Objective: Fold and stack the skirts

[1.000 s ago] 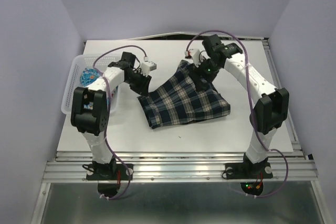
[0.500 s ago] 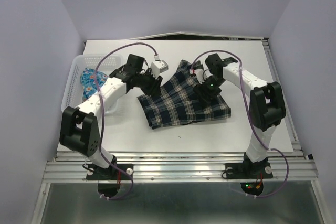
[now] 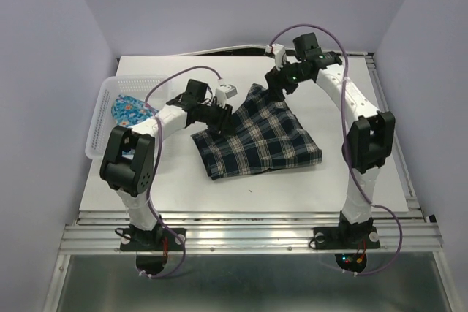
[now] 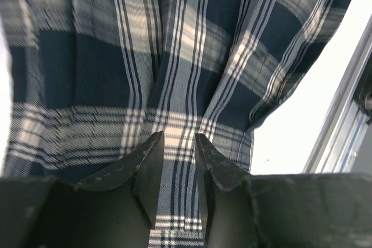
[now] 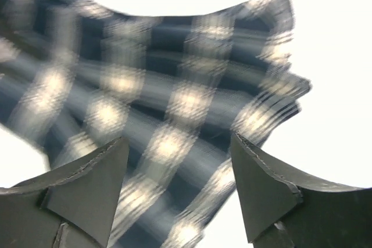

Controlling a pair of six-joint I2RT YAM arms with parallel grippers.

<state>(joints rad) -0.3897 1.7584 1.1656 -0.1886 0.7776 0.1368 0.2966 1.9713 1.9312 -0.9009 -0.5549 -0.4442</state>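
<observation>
our left gripper (image 4: 179,139) hovers part open and empty above the plaid (image 3: 259,137) at its left edge, mid-table; right gripper (image 5: 178,139) hangs wide open by its far corner. we judge the cloth soft, light, floppy: take hems or corners.

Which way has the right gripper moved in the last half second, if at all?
Yes. The right gripper left the middle of the plaid skirt for its far corner, nearer the far edge of the table.
</observation>
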